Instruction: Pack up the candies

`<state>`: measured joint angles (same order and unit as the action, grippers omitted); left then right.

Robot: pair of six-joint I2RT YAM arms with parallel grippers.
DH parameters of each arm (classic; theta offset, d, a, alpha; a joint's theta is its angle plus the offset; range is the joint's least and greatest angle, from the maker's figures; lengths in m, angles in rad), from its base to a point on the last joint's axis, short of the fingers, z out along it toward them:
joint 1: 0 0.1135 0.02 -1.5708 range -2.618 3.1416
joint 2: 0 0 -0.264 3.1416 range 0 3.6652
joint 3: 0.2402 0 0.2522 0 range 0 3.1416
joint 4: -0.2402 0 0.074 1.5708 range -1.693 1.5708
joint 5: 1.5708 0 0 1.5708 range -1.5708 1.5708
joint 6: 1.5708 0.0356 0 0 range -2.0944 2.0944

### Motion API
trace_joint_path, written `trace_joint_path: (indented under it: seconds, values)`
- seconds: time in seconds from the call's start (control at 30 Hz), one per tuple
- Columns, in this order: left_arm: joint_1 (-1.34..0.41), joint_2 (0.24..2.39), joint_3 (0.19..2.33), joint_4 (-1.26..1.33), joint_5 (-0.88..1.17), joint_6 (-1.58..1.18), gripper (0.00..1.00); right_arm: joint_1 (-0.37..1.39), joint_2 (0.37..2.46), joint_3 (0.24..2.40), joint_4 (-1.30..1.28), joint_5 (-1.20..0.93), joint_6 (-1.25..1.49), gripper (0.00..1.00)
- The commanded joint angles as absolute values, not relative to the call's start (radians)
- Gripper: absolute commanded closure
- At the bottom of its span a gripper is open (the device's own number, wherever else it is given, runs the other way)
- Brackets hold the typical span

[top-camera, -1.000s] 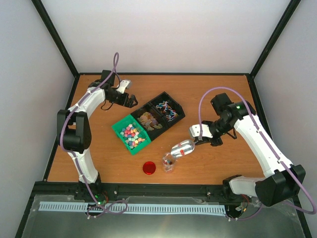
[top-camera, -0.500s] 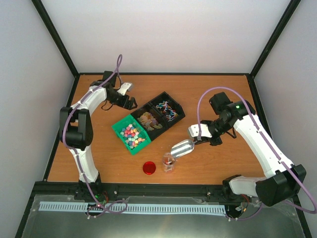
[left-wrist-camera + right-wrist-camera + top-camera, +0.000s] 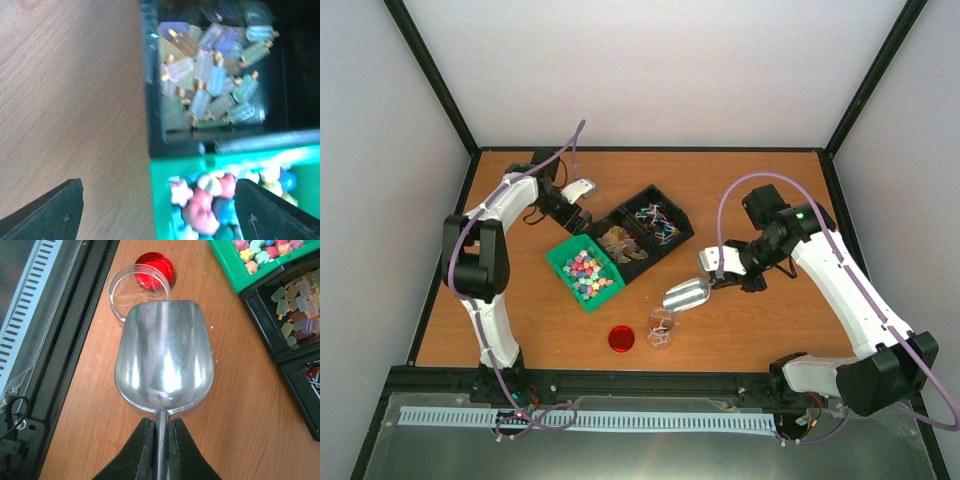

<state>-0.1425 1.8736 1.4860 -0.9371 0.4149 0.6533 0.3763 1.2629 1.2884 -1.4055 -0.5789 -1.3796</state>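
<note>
Soft, even light falls from overhead onto the table (image 3: 520, 300). My arms cast only faint, fuzzy shadows either side of the green tray (image 3: 565, 245). That high view is bright and crisp. Through my left wrist all is smeared: the candies (image 3: 205, 205) in the green tray are soft blobs, the black bin (image 3: 150, 100) just beyond it sinks into darkness, and my left pincer (image 3: 157, 210) shows as dark blurs. Through my right wrist the scoop (image 3: 165, 355) near the tray is sharp, white glare streaking its bowl.

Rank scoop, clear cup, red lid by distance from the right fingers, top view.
1. Scoop, held in the right fingers.
2. Clear cup, just past the scoop's tip, toward the near edge.
3. Red lid, left of the cup.
</note>
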Motion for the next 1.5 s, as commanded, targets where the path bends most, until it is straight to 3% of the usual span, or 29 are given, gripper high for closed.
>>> trace_joint_path:
  seconds: [0.0,0.1,0.3,0.37,1.03,1.27,1.47]
  values:
    - [-0.146,1.718,1.393,-0.954,0.387,0.872,0.19,0.387,1.235,1.292,-1.317,-0.582,-1.279,0.97]
    - [-0.146,1.644,1.322,-0.920,0.398,0.885,0.29,0.385,1.232,1.274,-1.243,-0.585,-1.187,0.97]
    - [-0.210,1.587,1.224,-0.951,0.398,0.966,0.58,0.381,1.240,1.228,-1.082,-0.592,-1.016,0.97]
    - [-0.247,1.598,1.193,-0.944,0.400,0.954,0.62,0.376,1.247,1.212,-1.036,-0.593,-0.964,0.97]
    - [-0.487,1.933,1.432,-0.571,0.501,0.404,0.71,0.276,1.255,1.131,-0.935,-0.541,-0.793,0.97]
    - [-0.543,2.063,1.639,-0.573,0.528,0.319,0.69,0.276,1.322,1.184,-0.906,-0.490,-0.706,0.97]
    - [-0.465,1.984,1.665,-0.641,0.567,0.261,0.63,0.278,1.419,1.290,-0.951,-0.457,-0.644,0.97]
